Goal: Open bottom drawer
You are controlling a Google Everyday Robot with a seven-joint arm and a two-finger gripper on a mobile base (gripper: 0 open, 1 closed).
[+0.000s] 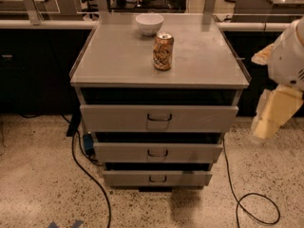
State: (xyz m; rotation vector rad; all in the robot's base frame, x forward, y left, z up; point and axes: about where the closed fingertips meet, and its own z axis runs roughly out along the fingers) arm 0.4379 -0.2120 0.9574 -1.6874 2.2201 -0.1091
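The worktop (118, 56) is dull grey metal, smooth with a faint brushed sheen. At its 12 o'clock edge sits a white bowl (149, 23) with a glossy, glazed look. Just right of centre stands a drinks can (163, 51) of shiny metal with a gold-brown printed skin. The bottom drawer (128, 178) has a matt light-grey sheet-metal front and a dark wire handle (157, 178). The floor (38, 175) is speckled stone, polished. At 8 o'clock a black cable (95, 183) looks rubbery. At 3 o'clock, beside the cabinet, the gripper (261, 132) is pale cream, matt and plastic-like.
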